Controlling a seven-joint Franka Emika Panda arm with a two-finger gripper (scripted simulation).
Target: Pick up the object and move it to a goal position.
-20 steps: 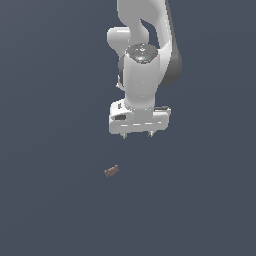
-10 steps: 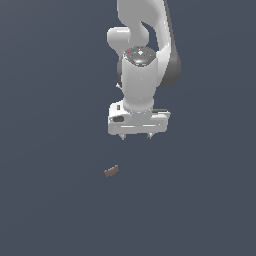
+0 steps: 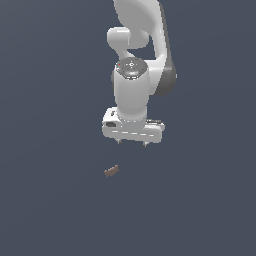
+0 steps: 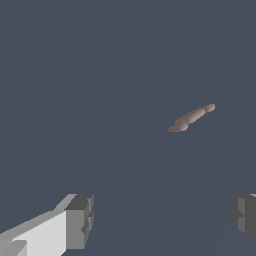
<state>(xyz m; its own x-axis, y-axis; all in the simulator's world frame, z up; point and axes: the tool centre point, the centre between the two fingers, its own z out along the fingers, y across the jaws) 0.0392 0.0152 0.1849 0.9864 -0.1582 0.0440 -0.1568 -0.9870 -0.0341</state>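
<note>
The object is a tiny reddish-brown oblong peg lying on the dark grey floor, below and to the exterior view's left of the gripper. My white gripper hangs above the floor, pointing down, open and empty. Only its short fingertips show below the hand. In the wrist view the peg lies ahead of the two grey fingertips, which stand wide apart with nothing between them; the gripper's midpoint is over bare floor.
A plain dark grey floor fills both views. The white arm rises above the gripper.
The gripper has come lower and slightly toward the exterior view's left, closer to the peg. The peg has not moved.
</note>
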